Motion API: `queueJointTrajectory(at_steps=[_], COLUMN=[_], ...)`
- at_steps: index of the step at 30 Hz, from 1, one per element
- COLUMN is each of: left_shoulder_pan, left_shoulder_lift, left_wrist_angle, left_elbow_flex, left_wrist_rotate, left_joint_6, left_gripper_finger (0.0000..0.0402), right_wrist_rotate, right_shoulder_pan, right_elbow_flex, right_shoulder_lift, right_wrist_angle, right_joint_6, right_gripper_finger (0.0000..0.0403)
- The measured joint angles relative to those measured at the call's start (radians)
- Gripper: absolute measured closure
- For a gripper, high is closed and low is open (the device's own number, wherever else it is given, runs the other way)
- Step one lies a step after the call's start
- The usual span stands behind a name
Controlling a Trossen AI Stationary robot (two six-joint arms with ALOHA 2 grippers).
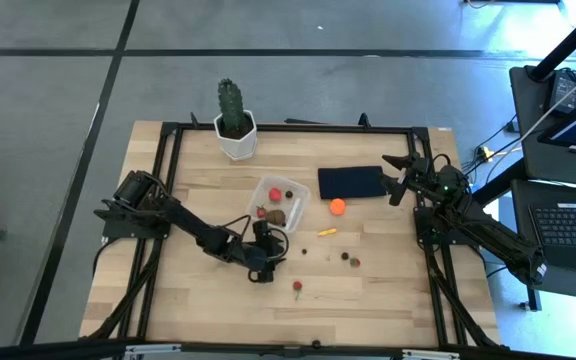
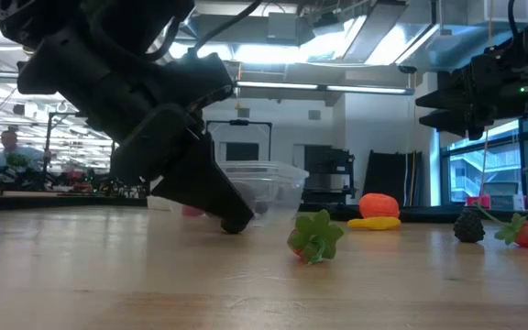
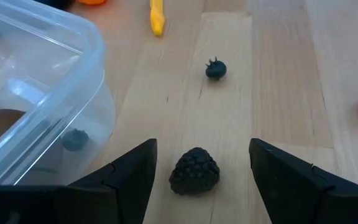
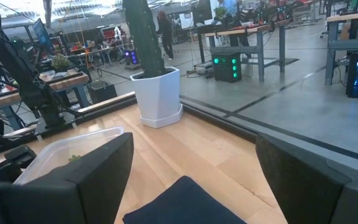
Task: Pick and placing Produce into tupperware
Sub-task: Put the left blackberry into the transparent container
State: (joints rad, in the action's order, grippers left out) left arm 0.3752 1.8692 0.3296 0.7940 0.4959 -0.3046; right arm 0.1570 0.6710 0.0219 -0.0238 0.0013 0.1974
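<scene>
The clear tupperware (image 1: 296,192) stands mid-table with red pieces and a brown lump (image 1: 277,215) inside. My left gripper (image 3: 202,163) is low over the table at its near side, open. One finger stands on each side of a blackberry (image 3: 194,170), which lies on the wood untouched. Beyond it lie a small dark berry (image 3: 215,69), a yellow sliver (image 3: 157,15) and an orange ball (image 1: 337,207). A leafy strawberry (image 2: 316,236) lies nearer the front edge. My right gripper (image 4: 194,180) waits open and level at the far right.
A green cactus in a white pot (image 1: 235,125) stands at the far edge. A flat navy rectangle (image 1: 350,182) lies in front of the right gripper. Another dark berry (image 1: 345,256) and a red piece (image 1: 354,262) lie right of centre. Bare wood runs along the front edge.
</scene>
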Motion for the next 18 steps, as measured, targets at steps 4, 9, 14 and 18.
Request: queueJointTrajectory(at_steps=[4, 9, 14, 18], left_shoulder_pan=[0.000, 0.000, 0.000, -0.002], left_shoulder_lift=[0.001, 0.001, 0.001, 0.002], left_wrist_angle=[0.000, -0.005, -0.024, -0.027], left_elbow_flex=[0.000, 0.000, 0.000, 0.000], left_wrist_rotate=[0.000, 0.015, 0.045, 0.050], left_joint_6=[0.000, -0.023, -0.054, -0.055], left_gripper_finger=[0.0155, 0.0155, 0.0155, 0.0155], right_wrist_rotate=[0.000, 0.000, 0.000, 0.000], right_shoulder_pan=[0.000, 0.000, 0.000, 0.000], right_elbow_flex=[0.000, 0.000, 0.000, 0.000], right_shoulder_lift=[0.000, 0.000, 0.000, 0.000], right_wrist_angle=[0.000, 0.000, 0.000, 0.000], right_joint_6=[0.000, 0.000, 0.000, 0.000], right_gripper_finger=[0.0063, 0.0063, 0.0063, 0.0063])
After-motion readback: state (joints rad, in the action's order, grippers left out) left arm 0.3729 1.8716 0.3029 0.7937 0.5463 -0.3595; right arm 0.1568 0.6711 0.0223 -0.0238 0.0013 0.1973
